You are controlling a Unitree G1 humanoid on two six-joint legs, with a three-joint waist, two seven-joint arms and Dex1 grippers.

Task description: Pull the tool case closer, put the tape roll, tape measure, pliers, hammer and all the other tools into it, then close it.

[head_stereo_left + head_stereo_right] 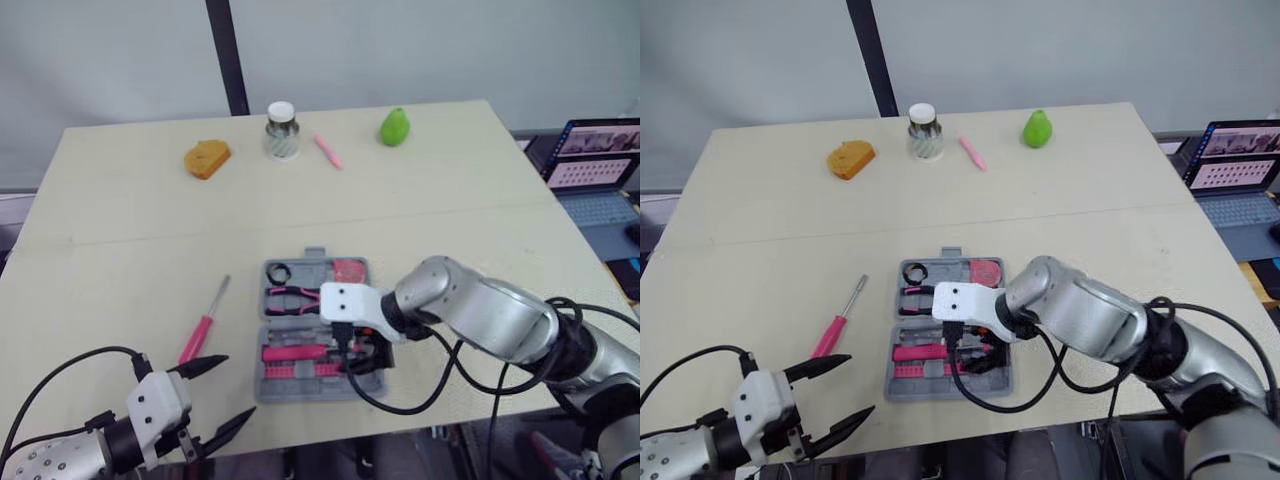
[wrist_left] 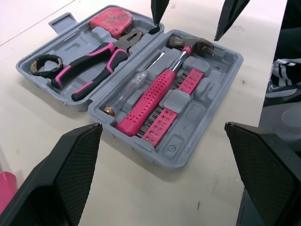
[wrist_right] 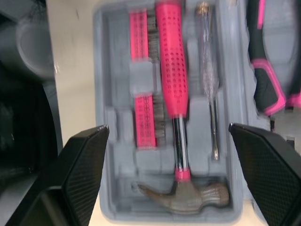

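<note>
The grey tool case (image 1: 300, 386) lies open near the table's front edge. Its far half holds the black tape roll (image 2: 46, 63), pink-handled pliers (image 2: 89, 61) and red tape measure (image 2: 111, 20). In the near half lie the pink-handled hammer (image 3: 173, 84), a clear screwdriver (image 2: 134, 84) and rows of bits. A pink screwdriver (image 1: 203, 325) rests on the table left of the case. My right gripper (image 3: 168, 129) hovers open just above the hammer, holding nothing. At the front left, my left gripper (image 1: 232, 388) is open and empty, apart from the case.
Along the table's far edge stand an orange sponge-like block (image 1: 207, 158), a white-lidded jar (image 1: 282, 130), a pink pen (image 1: 328, 151) and a green pear (image 1: 394, 127). A laptop (image 1: 595, 165) sits off the table to the right. Cables trail from both arms.
</note>
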